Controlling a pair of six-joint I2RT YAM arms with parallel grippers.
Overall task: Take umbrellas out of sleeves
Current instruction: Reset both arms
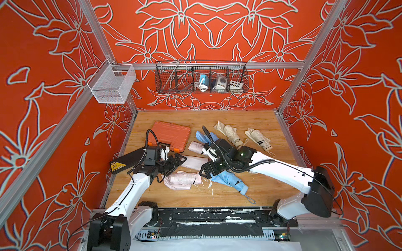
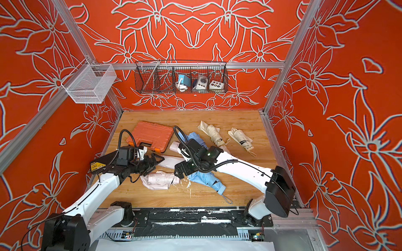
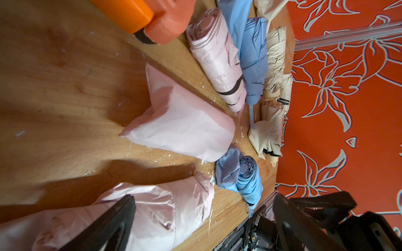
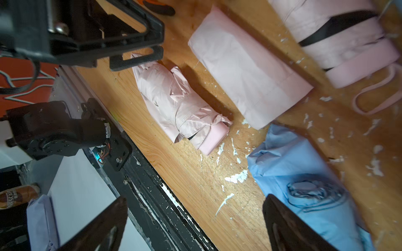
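Observation:
A bare pink umbrella [image 1: 182, 180] [image 4: 180, 104] lies near the table's front, between my two grippers. A flat empty pink sleeve [image 1: 193, 162] [image 3: 180, 126] lies just behind it. My left gripper [image 1: 179, 163] [image 3: 202, 226] hangs open over the umbrella's left end, holding nothing. My right gripper [image 1: 204, 172] [image 4: 195, 228] is open and empty by the handle end. A blue umbrella [image 1: 230, 181] [image 4: 315, 195] lies under the right arm with smooth blue fabric bunched at its end. Another pink umbrella [image 3: 217, 65] and a blue one [image 3: 254, 60] lie further back.
Two cream umbrellas [image 1: 228, 133] [image 1: 258, 137] lie at the back right. An orange tool case [image 1: 169, 134] sits at the back left, with a black box [image 1: 124, 162] against the left wall. A wire basket [image 1: 201, 77] hangs on the back wall.

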